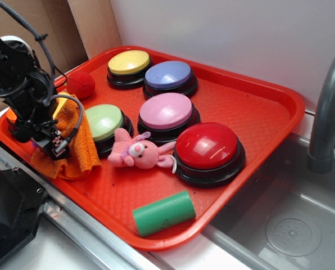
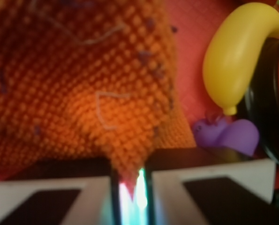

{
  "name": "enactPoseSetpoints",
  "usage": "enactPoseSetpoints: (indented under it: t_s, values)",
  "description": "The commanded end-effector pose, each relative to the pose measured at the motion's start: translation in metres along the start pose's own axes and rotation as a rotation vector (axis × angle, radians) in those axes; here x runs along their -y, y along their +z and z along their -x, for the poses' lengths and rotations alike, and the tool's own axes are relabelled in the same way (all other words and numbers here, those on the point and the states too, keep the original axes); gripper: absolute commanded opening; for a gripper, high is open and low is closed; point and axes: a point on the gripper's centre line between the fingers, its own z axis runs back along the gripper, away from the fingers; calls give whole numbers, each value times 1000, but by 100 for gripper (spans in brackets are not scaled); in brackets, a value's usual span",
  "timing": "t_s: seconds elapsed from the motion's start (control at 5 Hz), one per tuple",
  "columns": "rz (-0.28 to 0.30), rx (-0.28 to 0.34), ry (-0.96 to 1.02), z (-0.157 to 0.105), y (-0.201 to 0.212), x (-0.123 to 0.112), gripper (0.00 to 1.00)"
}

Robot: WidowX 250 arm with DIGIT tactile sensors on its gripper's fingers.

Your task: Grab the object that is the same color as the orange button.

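The orange knitted cloth [image 1: 80, 143] lies bunched at the tray's left front, beside the green button [image 1: 103, 122]. It fills most of the wrist view [image 2: 78, 84]. My gripper [image 1: 50, 142] sits on the cloth's left side, and in the wrist view [image 2: 130, 169] it is shut on a pinched fold of the cloth. The orange button [image 1: 10, 116] is mostly hidden behind my arm at the tray's left edge. Its black base [image 2: 270, 117] and an edge of its orange top show at the right of the wrist view.
The red tray [image 1: 257, 112] holds yellow [image 1: 129, 62], purple [image 1: 168, 75], pink [image 1: 166, 111] and large red [image 1: 206, 146] buttons, a pink bunny [image 1: 136, 152], a red ball [image 1: 80, 84] and a green cylinder [image 1: 164, 212]. A yellow banana [image 2: 237, 56] and a purple toy [image 2: 230, 135] lie by the cloth. A sink [image 1: 291, 214] is to the right.
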Motion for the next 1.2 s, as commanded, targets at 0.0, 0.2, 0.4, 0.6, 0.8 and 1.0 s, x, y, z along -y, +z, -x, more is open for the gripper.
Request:
enactPoseSetpoints:
  t_s: [0.0,0.2,0.4,0.6,0.8,1.0]
  values:
    - [0,-26,207,-44,66,18,0]
    - [102,19,198,-70,106,31,0]
    - [229,71,223,-99,135,45,0]
    - [251,94,215,-121,150,48,0]
    - [250,121,262,-135,153,42,0]
    - [264,79,301,-137,145,33,0]
